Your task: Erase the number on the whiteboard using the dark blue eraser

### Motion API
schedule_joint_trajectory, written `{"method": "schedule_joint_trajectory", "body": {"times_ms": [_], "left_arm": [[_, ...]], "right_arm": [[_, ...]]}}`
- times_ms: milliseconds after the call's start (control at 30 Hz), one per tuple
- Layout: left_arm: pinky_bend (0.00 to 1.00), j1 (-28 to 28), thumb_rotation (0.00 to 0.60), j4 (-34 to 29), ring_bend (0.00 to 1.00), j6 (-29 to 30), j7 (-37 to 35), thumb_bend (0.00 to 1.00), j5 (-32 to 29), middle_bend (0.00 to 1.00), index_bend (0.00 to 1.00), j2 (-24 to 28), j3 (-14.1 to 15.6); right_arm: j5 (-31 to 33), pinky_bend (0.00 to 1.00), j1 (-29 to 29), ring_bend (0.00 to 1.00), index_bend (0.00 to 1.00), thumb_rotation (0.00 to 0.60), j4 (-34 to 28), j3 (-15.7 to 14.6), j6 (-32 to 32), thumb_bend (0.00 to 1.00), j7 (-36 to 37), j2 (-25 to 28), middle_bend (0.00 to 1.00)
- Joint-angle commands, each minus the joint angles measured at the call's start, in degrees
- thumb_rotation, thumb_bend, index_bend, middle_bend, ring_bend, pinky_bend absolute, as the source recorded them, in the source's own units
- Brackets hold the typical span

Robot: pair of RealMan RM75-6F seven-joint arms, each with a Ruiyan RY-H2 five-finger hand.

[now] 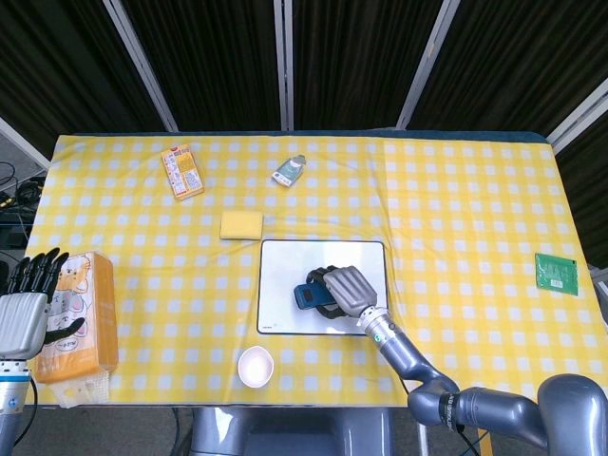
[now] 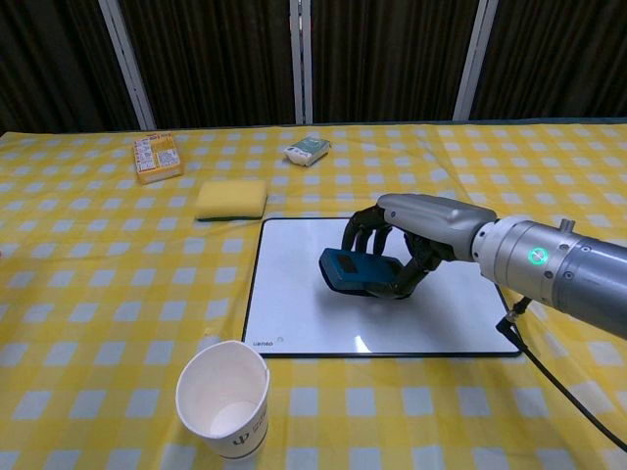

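Note:
My right hand (image 2: 407,240) (image 1: 344,290) grips the dark blue eraser (image 2: 355,271) (image 1: 311,295) and holds it low over the middle of the whiteboard (image 2: 294,294) (image 1: 280,275). The board lies flat on the yellow checked cloth, and no number shows on its visible surface; the part under the hand is hidden. My left hand (image 1: 24,309) hangs off the table's left edge beside an orange box, fingers spread and holding nothing.
A paper cup (image 2: 223,399) stands in front of the board's near left corner. A yellow sponge (image 2: 231,199) lies behind the board, with an orange packet (image 2: 158,157) and a small pouch (image 2: 308,150) further back. An orange box (image 1: 84,328) sits at the left edge, a green packet at the right.

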Motion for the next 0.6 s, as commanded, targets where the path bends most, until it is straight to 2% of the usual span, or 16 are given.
{"method": "schedule_joint_trajectory", "body": {"times_ms": [33,400,600], "left_arm": [[0.0,0.0,0.6,0.0,0.0,0.0,0.0,0.0,0.0,0.0,0.0,0.0,0.0],[0.0,0.0,0.6,0.0,0.0,0.1,-0.1,0.0,-0.1,0.0,0.0,0.1,0.0],[0.0,0.0,0.6,-0.3,0.0,0.3,-0.2,0.0,0.1,0.0,0.0,0.2,0.0]], "right_arm": [[0.2,0.72,0.0,0.69,0.8,0.6,1.1,0.0,-0.4,0.56,0.9,-0.1,0.68],[2.6,0.72,-1.1,0.69,0.81,0.6,6.1,0.2,-1.6,0.56,3.1,1.5,0.69],[2.4,0.72,-1.6,0.69,0.81,0.6,5.3,-0.1,-1.3,0.56,3.6,2.1,0.69]]}}
